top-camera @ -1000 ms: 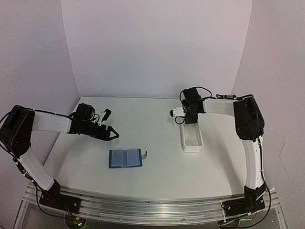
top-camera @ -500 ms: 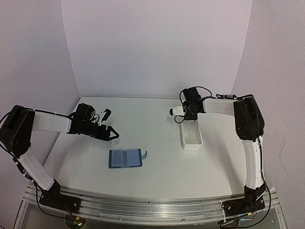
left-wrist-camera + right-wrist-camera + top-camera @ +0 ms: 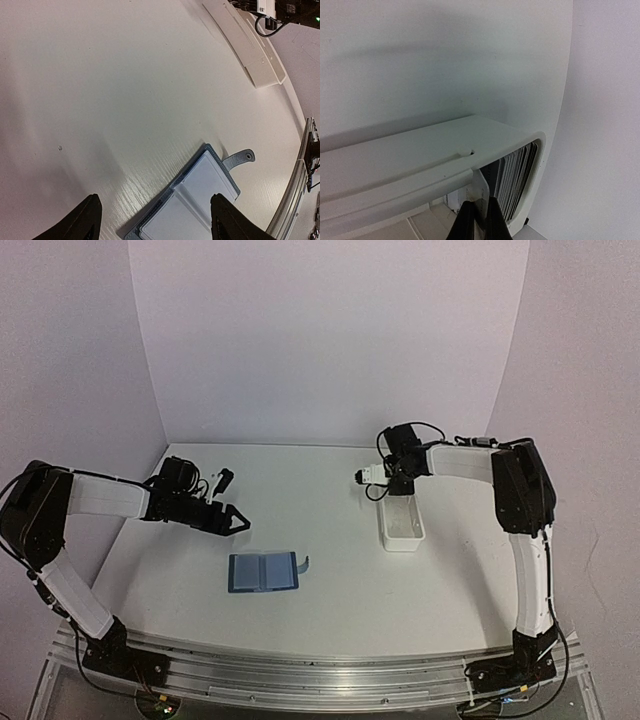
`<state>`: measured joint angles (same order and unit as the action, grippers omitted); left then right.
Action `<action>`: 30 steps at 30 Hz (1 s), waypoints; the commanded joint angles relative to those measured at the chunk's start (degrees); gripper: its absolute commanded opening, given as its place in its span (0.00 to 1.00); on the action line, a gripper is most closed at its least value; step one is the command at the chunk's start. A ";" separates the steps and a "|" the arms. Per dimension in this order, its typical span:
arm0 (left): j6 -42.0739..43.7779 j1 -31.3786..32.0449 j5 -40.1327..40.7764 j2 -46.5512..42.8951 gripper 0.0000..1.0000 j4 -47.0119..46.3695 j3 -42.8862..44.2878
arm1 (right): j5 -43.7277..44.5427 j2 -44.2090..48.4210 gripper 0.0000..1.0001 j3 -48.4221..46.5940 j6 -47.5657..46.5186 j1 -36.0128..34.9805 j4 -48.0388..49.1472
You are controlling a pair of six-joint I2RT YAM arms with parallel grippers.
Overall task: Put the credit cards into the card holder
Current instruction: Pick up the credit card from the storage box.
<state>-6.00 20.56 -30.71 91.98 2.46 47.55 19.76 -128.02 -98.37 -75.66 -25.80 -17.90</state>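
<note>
Right claw [image 3: 479, 219], dipped into tray [image 3: 420, 145], has pinched one credit card [image 3: 480, 192].

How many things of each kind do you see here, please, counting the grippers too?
Card holder: 1
Tray: 1
Grippers: 2 (left gripper, right gripper)
Credit cards: packed on edge in the tray, too tight to count
Total: 4, cards aside

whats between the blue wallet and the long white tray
Nothing: the top view shows only bare white tabletop between the small blue folding wallet, whose snap tab points that way, and the long white rectangular tray.
</note>
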 commanded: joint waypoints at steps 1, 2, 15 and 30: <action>0.01 -0.35 -1.79 -1.80 0.74 -0.81 -0.39 | -1.12 4.47 0.04 -2.83 2.35 -0.08 -2.22; 0.02 -0.36 -1.97 -1.89 0.74 -0.74 -0.45 | -1.17 4.73 0.02 -2.96 2.48 -0.13 -2.64; -1.86 -0.34 -3.32 -3.34 0.74 1.07 -1.29 | -2.30 7.48 0.00 -9.08 9.36 -1.77 -10.34; -19.18 -0.34 0.80 -4.70 0.66 15.11 -6.45 | -25.21 11.91 0.00 -9.05 103.89 -17.06 9.05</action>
<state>-18.13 20.56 -30.66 88.84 13.03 43.95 7.46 -118.76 -120.56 -9.99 -39.40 -20.96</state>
